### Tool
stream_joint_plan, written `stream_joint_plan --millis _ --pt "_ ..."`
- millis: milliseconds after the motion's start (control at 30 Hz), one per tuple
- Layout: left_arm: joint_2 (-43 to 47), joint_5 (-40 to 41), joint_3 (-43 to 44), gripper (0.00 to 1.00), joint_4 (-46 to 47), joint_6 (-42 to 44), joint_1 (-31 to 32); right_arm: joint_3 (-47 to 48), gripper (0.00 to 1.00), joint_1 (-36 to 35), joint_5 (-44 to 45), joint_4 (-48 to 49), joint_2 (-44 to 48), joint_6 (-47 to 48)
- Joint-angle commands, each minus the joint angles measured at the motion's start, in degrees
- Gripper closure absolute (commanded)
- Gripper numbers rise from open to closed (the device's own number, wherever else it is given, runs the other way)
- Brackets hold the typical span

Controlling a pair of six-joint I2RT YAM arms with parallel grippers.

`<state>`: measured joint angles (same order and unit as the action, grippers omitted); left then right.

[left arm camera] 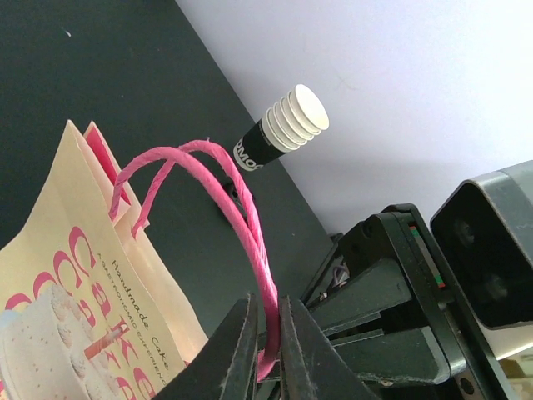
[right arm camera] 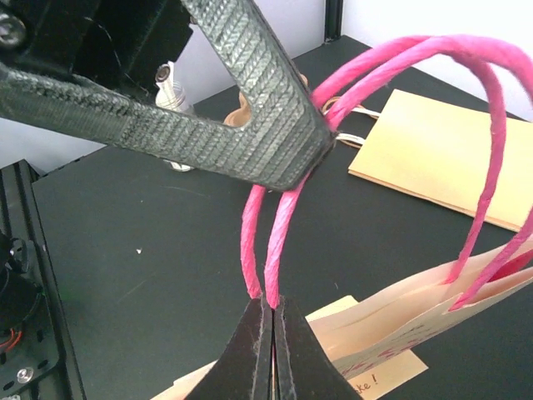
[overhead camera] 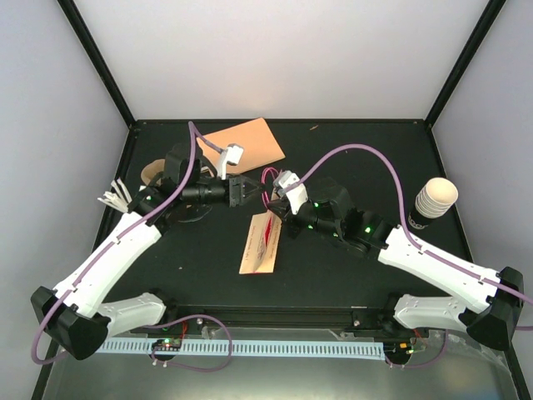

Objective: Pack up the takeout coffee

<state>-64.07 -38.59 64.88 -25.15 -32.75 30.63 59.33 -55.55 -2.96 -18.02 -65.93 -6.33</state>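
The takeout coffee [overhead camera: 435, 202], a cream ribbed cup with a dark lower part, stands alone at the table's right edge; the left wrist view shows it far off [left arm camera: 286, 129]. A cream paper bag [overhead camera: 260, 242] with pink print lies in the middle. Its pink cord handles [left arm camera: 250, 217] rise to both grippers. My left gripper [overhead camera: 252, 190] is shut on one handle loop [left arm camera: 268, 302]. My right gripper [overhead camera: 273, 207] is shut on the handle strands [right arm camera: 272, 302] just below the left gripper's fingers [right arm camera: 258, 117]. The two grippers almost touch.
A flat brown paper bag [overhead camera: 246, 143] lies at the back, also visible from the right wrist [right arm camera: 441, 154]. A brown pulp carrier [overhead camera: 154, 172] and a bundle of white sticks [overhead camera: 115, 197] sit at the left, partly under my left arm.
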Motion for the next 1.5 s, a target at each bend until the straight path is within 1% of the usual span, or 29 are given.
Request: stream_joint_plan --millis 0,100,267,667,967,1267,1467 --pt "1.48 0.84 2.48 0.9 0.72 0.48 0.3 -0.74 0.99 -0.22 2.94 1.98 1.69 -0.49" --pt "2.35 1.77 2.27 0.93 -0.01 0.66 0.16 -1.76 0.99 -0.17 5.53 1.98 2.66 -1.55" --pt "3.22 2.33 1.73 0.94 -0.98 0.83 0.2 -2.76 0.99 -0.17 9.05 1.51 3.89 -3.13" --pt "4.79 3.72 0.95 0.95 -2.22 1.37 0.12 -4.03 0.99 -0.22 10.22 1.15 5.33 -4.03" --pt "5.35 5.95 1.67 0.98 -4.93 2.65 0.13 -4.04 0.99 -0.17 10.97 0.81 5.4 -3.91" --pt "6.08 12.24 6.47 0.99 -12.58 6.41 -0.01 -6.43 0.99 -0.17 15.35 -1.93 6.87 -5.06" --pt "7.12 18.31 8.78 0.98 -18.88 9.26 -1.27 -10.74 0.99 -0.08 23.51 -4.9 9.62 -8.43"
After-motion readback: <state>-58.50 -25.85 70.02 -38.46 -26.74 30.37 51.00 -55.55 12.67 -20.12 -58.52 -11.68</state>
